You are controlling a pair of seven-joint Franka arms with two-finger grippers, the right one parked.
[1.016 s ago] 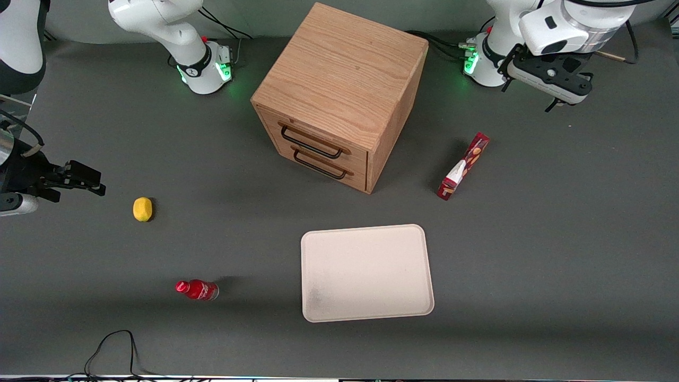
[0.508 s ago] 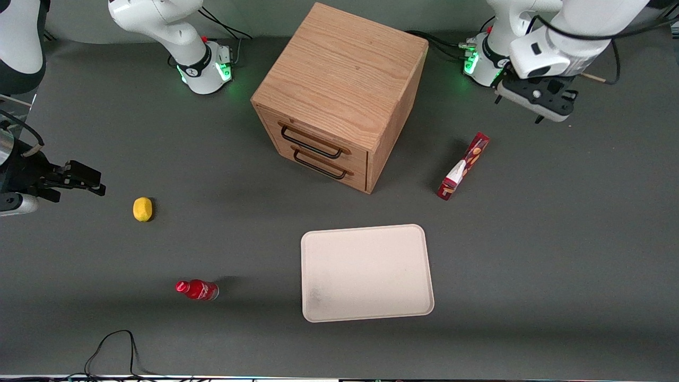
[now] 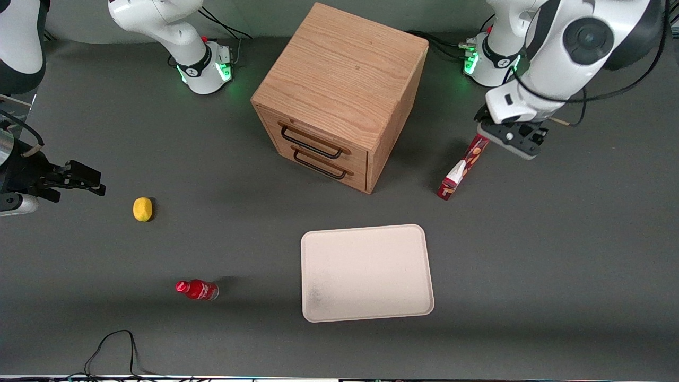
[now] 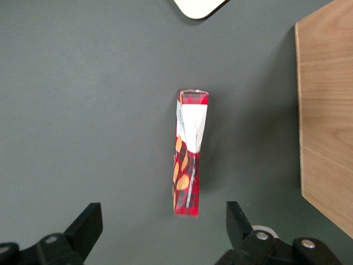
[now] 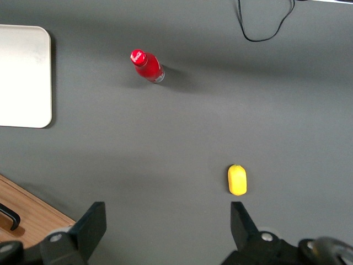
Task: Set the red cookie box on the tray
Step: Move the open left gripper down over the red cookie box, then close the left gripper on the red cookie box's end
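The red cookie box (image 3: 462, 167) lies on the grey table beside the wooden cabinet, on the side toward the working arm's end. In the left wrist view the red cookie box (image 4: 189, 154) lies lengthwise, with its white patch and cookie pictures facing up. My gripper (image 3: 509, 139) hovers over the end of the box that is farther from the front camera. It is open (image 4: 162, 220), its two black fingers spread wide with only table between them, and the box's end is just clear of them. The pale beige tray (image 3: 366, 273) sits nearer the front camera than the box and has nothing on it.
A wooden two-drawer cabinet (image 3: 339, 95) stands beside the box, and its top edge shows in the left wrist view (image 4: 328, 121). A yellow lemon (image 3: 142, 209) and a small red bottle (image 3: 197, 289) lie toward the parked arm's end. A black cable (image 3: 114, 345) loops near the front edge.
My gripper has swung from near its arm's base toward the front camera and down. It now hangs over the box's end. The box and the tray have not moved.
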